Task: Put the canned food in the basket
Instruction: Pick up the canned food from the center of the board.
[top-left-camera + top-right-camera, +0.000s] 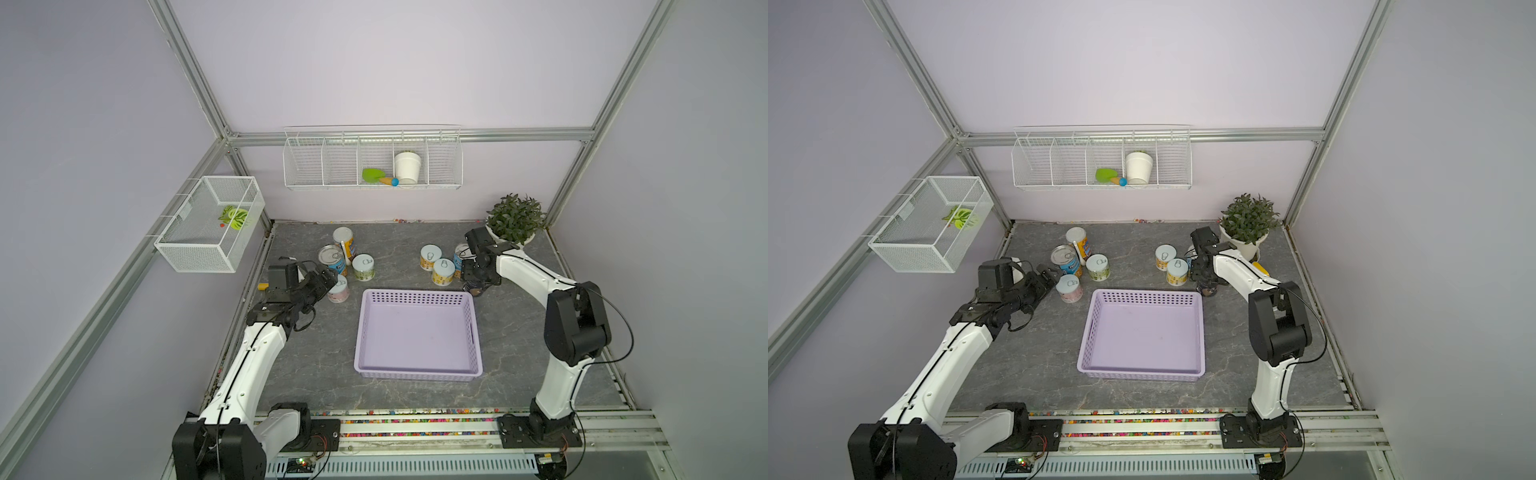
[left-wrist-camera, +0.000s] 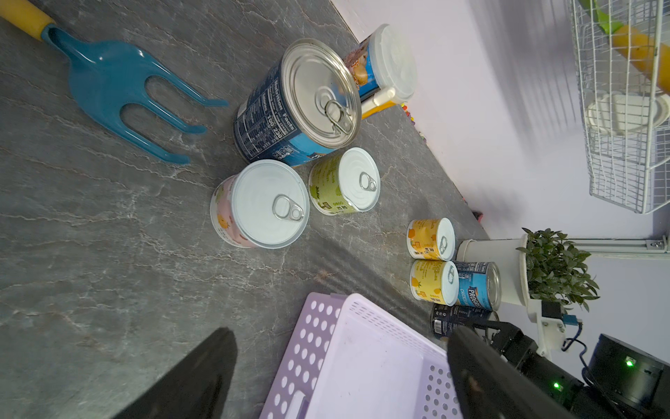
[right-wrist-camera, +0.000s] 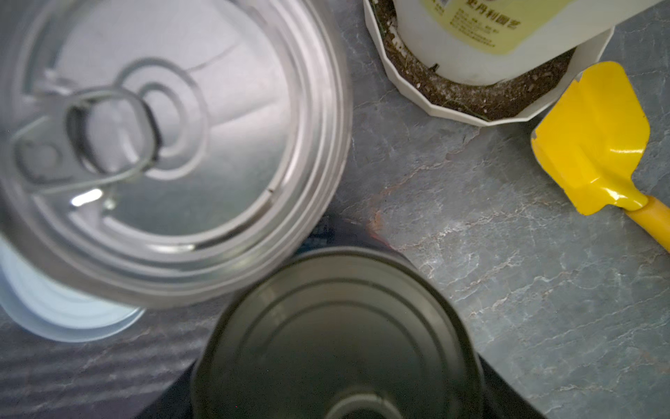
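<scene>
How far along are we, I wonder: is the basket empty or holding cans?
Empty: in both top views the basket has a bare floor; every visible can stands outside.

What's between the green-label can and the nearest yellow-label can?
Nothing. The tabletop is bare between the green-label can and the nearest yellow-label can; both top views show it.

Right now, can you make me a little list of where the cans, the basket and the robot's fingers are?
lavender basket: empty
left-side cans: pink-label can, green-label can, navy-label can, plastic-lidded can
right-side cans: two yellow-label cans, light-blue can, dark can
left fingers: open, holding nothing
right fingers: either side of the dark can; grip unclear
cans in basket: none
</scene>
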### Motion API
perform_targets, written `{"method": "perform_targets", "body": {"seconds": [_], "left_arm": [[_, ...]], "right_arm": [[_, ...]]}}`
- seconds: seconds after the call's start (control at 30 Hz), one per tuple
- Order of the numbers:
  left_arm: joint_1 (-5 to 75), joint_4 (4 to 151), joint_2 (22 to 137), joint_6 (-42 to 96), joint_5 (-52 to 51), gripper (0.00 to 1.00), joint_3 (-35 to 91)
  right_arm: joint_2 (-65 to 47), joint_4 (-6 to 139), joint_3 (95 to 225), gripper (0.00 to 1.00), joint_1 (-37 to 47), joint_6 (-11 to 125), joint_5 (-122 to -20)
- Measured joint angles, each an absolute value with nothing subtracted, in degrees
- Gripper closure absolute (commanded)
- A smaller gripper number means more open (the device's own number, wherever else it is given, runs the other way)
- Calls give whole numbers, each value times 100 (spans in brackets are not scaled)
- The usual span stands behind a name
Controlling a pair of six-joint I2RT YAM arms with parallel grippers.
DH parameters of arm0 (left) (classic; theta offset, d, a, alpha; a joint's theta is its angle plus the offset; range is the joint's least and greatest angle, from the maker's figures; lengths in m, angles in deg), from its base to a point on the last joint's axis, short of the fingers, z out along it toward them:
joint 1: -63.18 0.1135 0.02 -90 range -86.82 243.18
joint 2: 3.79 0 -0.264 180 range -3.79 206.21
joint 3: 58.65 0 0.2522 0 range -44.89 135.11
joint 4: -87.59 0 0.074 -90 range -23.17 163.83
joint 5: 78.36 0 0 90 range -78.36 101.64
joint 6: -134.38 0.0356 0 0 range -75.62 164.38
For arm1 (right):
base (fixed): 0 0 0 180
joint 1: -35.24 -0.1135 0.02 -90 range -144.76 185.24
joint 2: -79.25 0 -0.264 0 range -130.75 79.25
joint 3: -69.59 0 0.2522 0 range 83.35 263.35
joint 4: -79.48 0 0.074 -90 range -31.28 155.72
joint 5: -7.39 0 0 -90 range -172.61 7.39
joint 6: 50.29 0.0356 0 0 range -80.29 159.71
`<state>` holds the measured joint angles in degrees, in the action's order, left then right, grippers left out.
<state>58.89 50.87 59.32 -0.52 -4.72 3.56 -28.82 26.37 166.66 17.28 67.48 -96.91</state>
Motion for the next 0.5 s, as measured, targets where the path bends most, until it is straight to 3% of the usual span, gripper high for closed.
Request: {"method": "perform_targets", "body": {"seconds": [0.33,0.5], "left_arm": [[5889,5087,5932,-50,-472,4,356],[5889,5087,5932,-50,-472,4,356]], "right_arm": [[-2646,2637,16472,57,1728,6757,-9693],[-2093,2619,16255,60,1722,6796,-9757]]}}
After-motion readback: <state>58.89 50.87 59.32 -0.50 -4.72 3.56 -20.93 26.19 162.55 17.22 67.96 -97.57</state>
